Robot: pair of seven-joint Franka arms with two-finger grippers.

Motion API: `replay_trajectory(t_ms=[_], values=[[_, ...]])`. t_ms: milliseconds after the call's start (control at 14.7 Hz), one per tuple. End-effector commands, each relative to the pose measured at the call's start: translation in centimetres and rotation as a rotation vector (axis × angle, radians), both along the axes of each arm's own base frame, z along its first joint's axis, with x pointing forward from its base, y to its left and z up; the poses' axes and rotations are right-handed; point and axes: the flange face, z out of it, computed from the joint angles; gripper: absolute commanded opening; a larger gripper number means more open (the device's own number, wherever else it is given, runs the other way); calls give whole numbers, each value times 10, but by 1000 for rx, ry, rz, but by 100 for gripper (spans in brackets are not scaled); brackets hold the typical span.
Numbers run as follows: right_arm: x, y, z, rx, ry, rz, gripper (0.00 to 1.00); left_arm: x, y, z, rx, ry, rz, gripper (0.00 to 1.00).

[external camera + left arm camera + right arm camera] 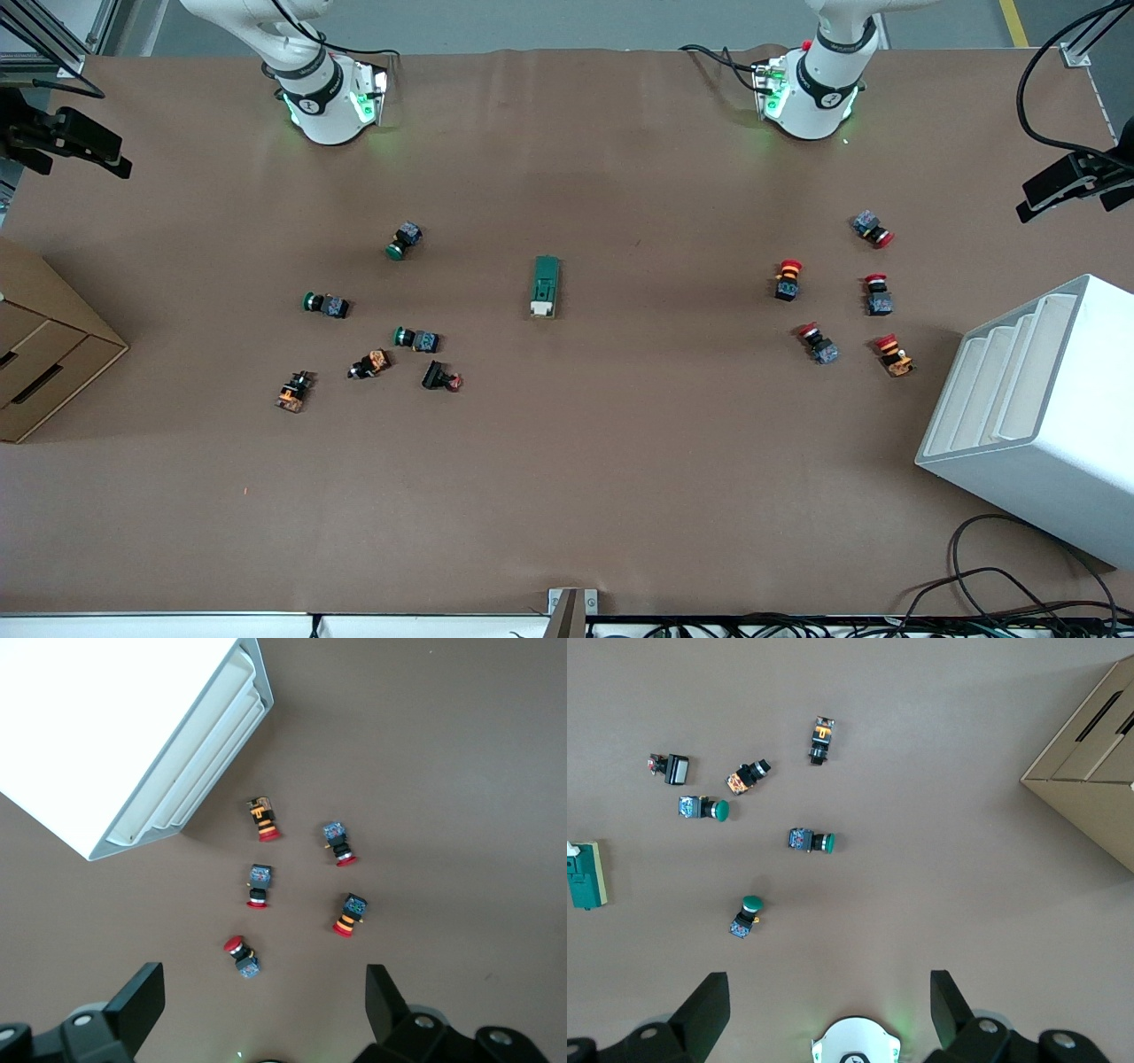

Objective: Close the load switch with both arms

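The load switch, a dark-green elongated block with a white lever end and a tan base edge, lies alone at the middle of the table. Part of it shows at the edge of the right wrist view. Both grippers are at the side edges of the front view, which also shows the right arm's base and the left arm's base. My left gripper is open and empty, high over the table near the red push-buttons. My right gripper is open and empty, high over its own base.
Several green and orange push-buttons lie toward the right arm's end, with a cardboard box at that table edge. Several red push-buttons lie toward the left arm's end, beside a white slotted box. Cables lie at the near edge.
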Motion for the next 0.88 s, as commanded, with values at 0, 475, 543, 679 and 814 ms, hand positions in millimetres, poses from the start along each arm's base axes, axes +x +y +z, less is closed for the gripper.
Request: replay_trajectory(t_ms=[0,475,543,679,814], values=[[-4,3,-3,1,-20,2,100,-17,1,5,-28,-10,-34,100],[-4,9,1,4,-34,53,100,-18,-18,6,-28,-13,-64,100],[-4,8,2,7,-37,57,100,-17,-19,8,-23,-19,-67,100],[-4,7,0,11,-30,79,100,-21,-29,11,-10,-20,-85,100],[-5,7,1,12,-31,79,100,-22,-27,14,-13,-19,-94,100]])
